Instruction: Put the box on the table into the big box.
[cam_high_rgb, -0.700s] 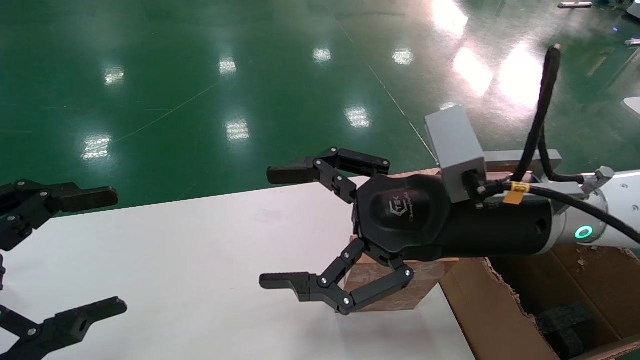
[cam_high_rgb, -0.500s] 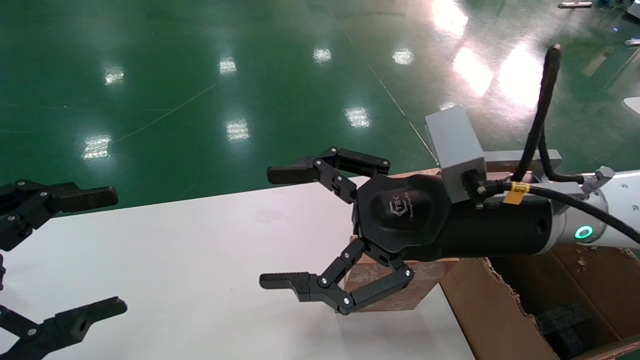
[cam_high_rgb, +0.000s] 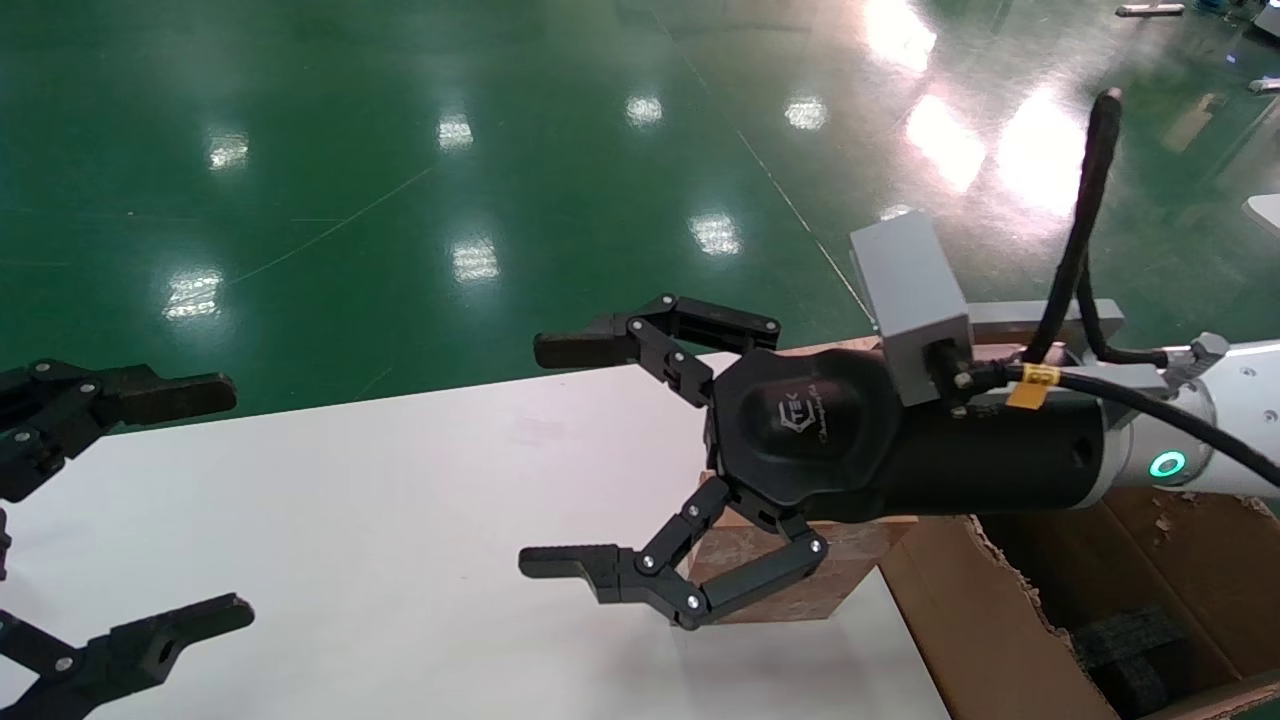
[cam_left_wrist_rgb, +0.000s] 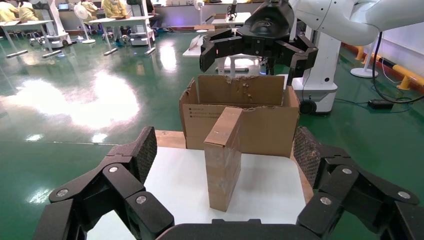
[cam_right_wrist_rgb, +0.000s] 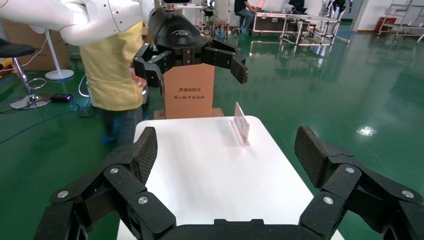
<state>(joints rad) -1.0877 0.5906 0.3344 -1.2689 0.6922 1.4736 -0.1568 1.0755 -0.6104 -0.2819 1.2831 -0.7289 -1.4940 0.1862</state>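
Note:
The box (cam_high_rgb: 800, 585) is a small taped brown carton standing upright on the white table (cam_high_rgb: 350, 500), close to its right end. In the left wrist view the box (cam_left_wrist_rgb: 223, 155) stands in front of the big box (cam_left_wrist_rgb: 240, 115). My right gripper (cam_high_rgb: 555, 455) is open, and its body hangs over the box with the fingers reaching past it to the left. Nothing sits between them; the right wrist view shows the table (cam_right_wrist_rgb: 210, 165) and a clear sign holder beyond them. My left gripper (cam_high_rgb: 215, 500) is open at the table's left end. The big box (cam_high_rgb: 1000, 620) stands against the table's right end.
Black foam blocks (cam_high_rgb: 1130, 640) lie inside the big box, whose flap edges are torn. A clear sign holder (cam_right_wrist_rgb: 241, 124) stands on the table near my left gripper (cam_right_wrist_rgb: 195, 70). A printed brown carton (cam_right_wrist_rgb: 190, 90) and a person in yellow (cam_right_wrist_rgb: 112, 75) are behind it. Green floor surrounds the table.

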